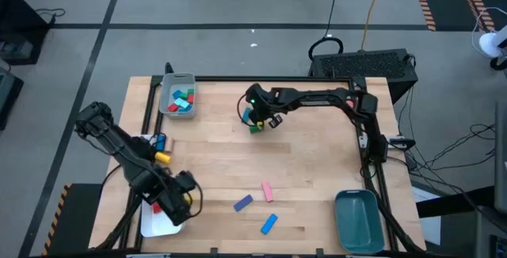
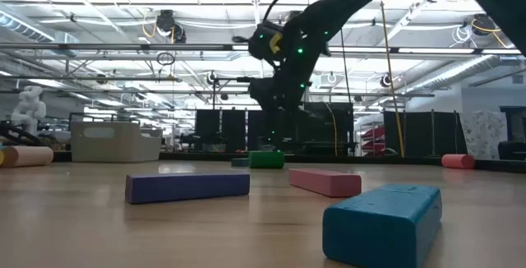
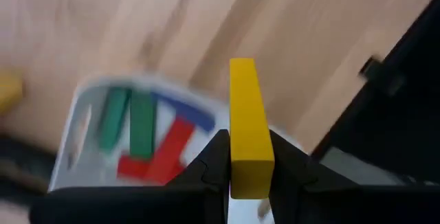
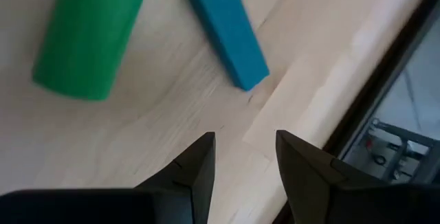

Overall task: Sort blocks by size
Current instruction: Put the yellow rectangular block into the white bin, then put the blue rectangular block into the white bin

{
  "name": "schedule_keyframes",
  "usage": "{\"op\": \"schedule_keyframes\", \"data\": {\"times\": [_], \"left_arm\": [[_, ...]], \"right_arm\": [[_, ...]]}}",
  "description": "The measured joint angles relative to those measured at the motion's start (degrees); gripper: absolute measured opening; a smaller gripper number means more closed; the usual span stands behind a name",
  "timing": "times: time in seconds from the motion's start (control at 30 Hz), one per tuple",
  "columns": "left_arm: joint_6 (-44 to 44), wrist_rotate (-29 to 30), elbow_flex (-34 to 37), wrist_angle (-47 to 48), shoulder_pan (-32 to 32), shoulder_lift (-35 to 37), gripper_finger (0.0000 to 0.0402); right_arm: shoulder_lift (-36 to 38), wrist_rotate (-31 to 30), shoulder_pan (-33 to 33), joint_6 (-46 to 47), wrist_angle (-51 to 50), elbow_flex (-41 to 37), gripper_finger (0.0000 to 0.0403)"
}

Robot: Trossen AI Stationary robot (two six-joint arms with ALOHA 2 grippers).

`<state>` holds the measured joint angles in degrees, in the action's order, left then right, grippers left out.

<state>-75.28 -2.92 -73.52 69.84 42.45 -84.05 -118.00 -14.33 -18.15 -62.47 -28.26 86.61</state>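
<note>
Placement is your step in hand: the left gripper (image 3: 249, 172), clamped on a yellow bar (image 3: 247, 124), hangs over the white tray (image 1: 158, 222) at the table's near-left corner; you next lower and release among its long blocks. Mid-table, three loose bars (image 1: 255, 202) leave open room. Farther off, the right gripper (image 4: 244, 159) hovers parted and empty above a green cylinder (image 4: 89, 35) and teal block (image 4: 227, 28)
</note>
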Motion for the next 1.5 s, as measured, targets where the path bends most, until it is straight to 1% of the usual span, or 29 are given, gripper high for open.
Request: {"op": "schedule_keyframes", "data": {"times": [0.2, 0.33, 0.4, 0.47, 0.6, 0.7, 0.9, 1.0, 1.1, 1.33, 1.4, 1.5], "left_arm": [[-12.8, -6.7, 0.0, 3.8, 3.5, 0.0, 0.0061], [-18.8, -11.5, 0.0, 3.2, 5.2, 0.0, 0.0061], [-20.3, -12.6, 0.0, 2.2, 6.2, 0.0, 0.0061], [-20.4, -13.1, 0.0, 1.2, 6.8, 0.0, 0.0073], [-20.4, -13.1, 0.0, 1.2, 7.2, 0.0, 0.0125], [-20.4, -12.3, 0.0, 1.2, 7.2, 0.0, 0.0144], [-20.0, -12.5, 0.0, 3.2, 6.2, 0.0, 0.015], [-19.9, -14.1, 0.0, 3.2, 5.7, 0.0, 0.0151], [-19.8, -14.3, 0.0, 3.3, 5.0, 0.0, 0.0152], [-18.7, -14.4, 0.0, 3.1, 3.9, 0.0, 0.0152], [-18.7, -14.4, 0.0, 3.1, 3.8, 0.0, 0.0153], [-18.7, -14.4, 0.0, 3.1, 3.7, 0.0, 0.0153]], "right_arm": [[-4.6, 4.2, -1.1, -1.5, -8.9, 8.5, 0.0139], [-5.2, 9.2, -1.4, -3.4, -11.0, 12.2, 0.0139], [-5.3, 10.9, -1.4, -4.1, -11.6, 13.4, 0.014], [-5.4, 11.8, -1.4, -4.7, -11.9, 13.9, 0.0144], [-5.5, 11.8, -1.4, -4.5, -11.1, 14.1, 0.0157], [-6.7, 11.5, -1.4, -4.6, -10.5, 14.2, 0.0167], [-10.4, 10.6, -1.4, -8.6, -9.7, 14.3, 0.0171], [-11.9, 10.0, -1.6, -8.9, -10.8, 16.4, 0.0171], [-13.2, 10.4, -1.9, -9.0, -12.5, 19.5, 0.0171], [-16.2, 15.8, -3.1, -8.9, -19.4, 26.7, 0.0171], [-17.2, 16.3, -3.4, -8.8, -21.2, 28.0, 0.0171], [-17.9, 15.9, -3.7, -10.0, -21.2, 28.1, 0.0171]]}}
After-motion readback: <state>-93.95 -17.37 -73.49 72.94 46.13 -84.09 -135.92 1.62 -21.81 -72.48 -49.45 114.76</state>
